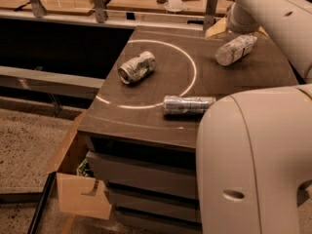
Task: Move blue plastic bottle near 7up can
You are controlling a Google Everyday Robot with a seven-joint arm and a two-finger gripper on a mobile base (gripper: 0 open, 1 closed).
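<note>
The blue plastic bottle (235,49) lies on its side at the far right of the dark table (146,126), clear with a pale label. The 7up can (137,67), short and dented, lies on its side inside the white circle at the table's left. The bottle and the can are well apart. My gripper (233,22) is at the end of the white arm at the upper right, just above and behind the bottle. It looks apart from the bottle.
A slimmer silver can (188,105) lies on the circle's front edge. A large white arm link (253,169) fills the lower right foreground. A cardboard box (80,191) stands on the floor at the table's left front. Cluttered wooden benches lie behind.
</note>
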